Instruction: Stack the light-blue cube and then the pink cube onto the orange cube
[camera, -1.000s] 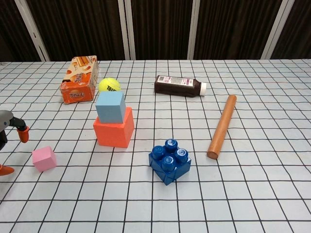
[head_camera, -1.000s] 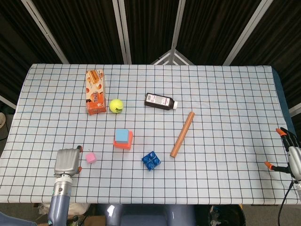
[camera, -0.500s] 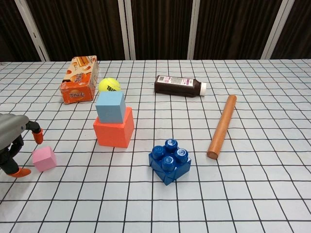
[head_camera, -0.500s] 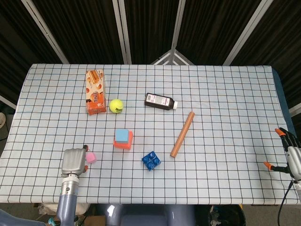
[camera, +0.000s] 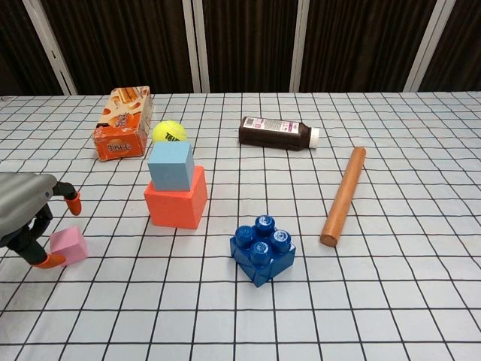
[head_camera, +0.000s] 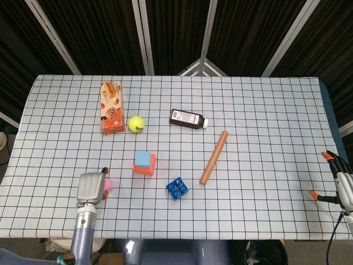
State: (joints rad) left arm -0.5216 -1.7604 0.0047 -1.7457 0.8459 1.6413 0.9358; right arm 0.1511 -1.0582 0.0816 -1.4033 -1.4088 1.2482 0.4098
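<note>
Chest view puts the left hand (camera: 30, 218) at the lower left of the frame, fingers spread around the pink cube (camera: 69, 245): one orange fingertip sits low at the cube's near corner, another hangs above and behind it. Whether any finger touches the cube I cannot tell; it sits flat on the table (camera: 391, 301) and nothing grips it yet.

Just right of that, left of centre in the frame, the light-blue cube (camera: 171, 165) already sits on the orange cube (camera: 177, 198), set toward the orange one's back left corner. So the first half of the stacking looks done, and the step in hand is the pick-up of the pink cube.

Head view shows the same hand from above, its grey back covering only the pink cube's left edge, most of the cube showing. The right hand (head_camera: 341, 182) waits at the far right edge of the frame, well apart from the cubes, fingers apart and holding nothing.

The next move, as I judge it, calls for closing the fingers squarely on opposite faces of the pink cube, lifting it straight up and carrying it up and right in the frame over the stack. Because the blue cube is small and off-centre, the placement needs care so the tower is not nudged.
</note>
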